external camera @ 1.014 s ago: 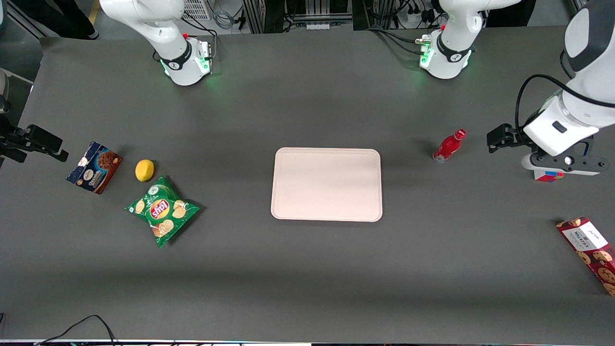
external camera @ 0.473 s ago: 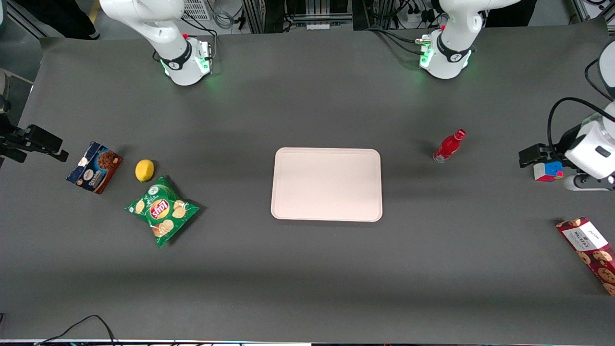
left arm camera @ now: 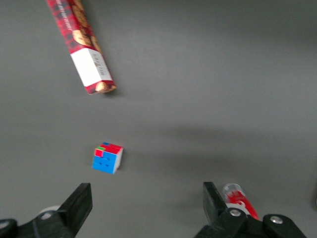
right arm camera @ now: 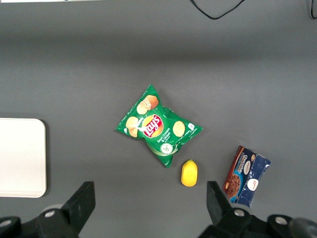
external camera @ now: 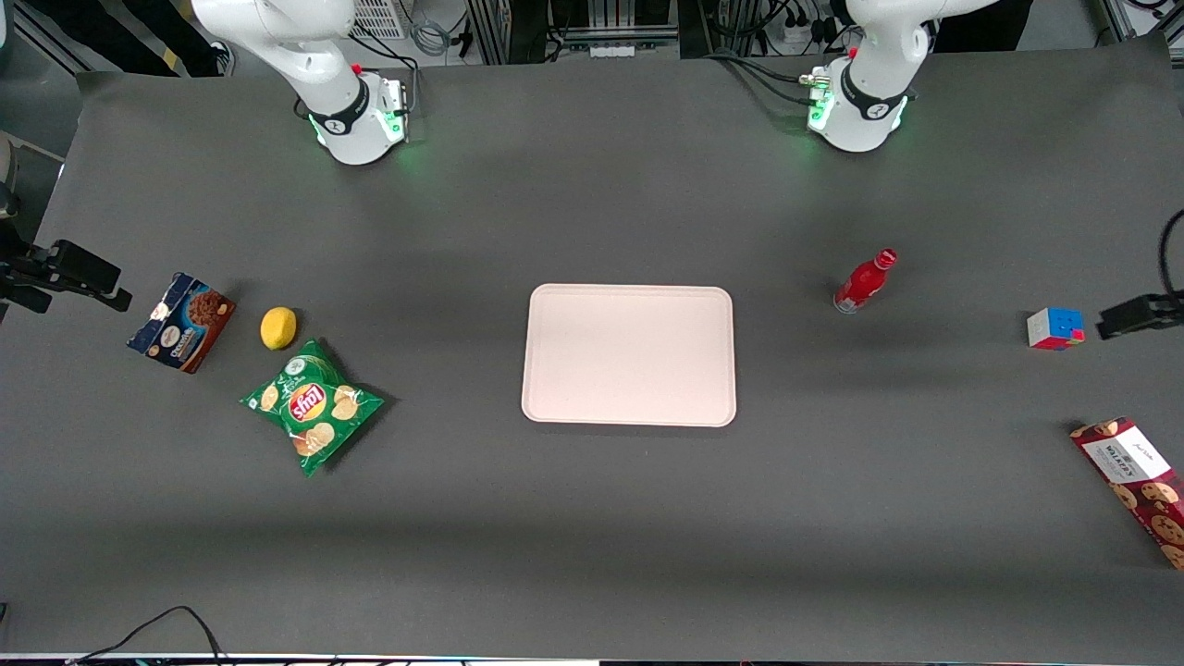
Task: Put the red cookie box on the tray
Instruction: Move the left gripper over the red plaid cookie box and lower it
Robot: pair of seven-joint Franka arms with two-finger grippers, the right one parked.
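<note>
At the working arm's end of the table, the red cookie box (external camera: 1134, 488) was seen lying flat at about four o'clock from the tray (external camera: 629, 355), well apart from it, its white label end pointing toward a colour cube (external camera: 1054, 328). The cube was found at twelve o'clock from the box, a red bottle (external camera: 865, 281) between cube and tray. The gripper (left arm camera: 147, 210) was held above the table near the cube, its fingers (left arm camera: 79, 203) spread wide with nothing between them
</note>
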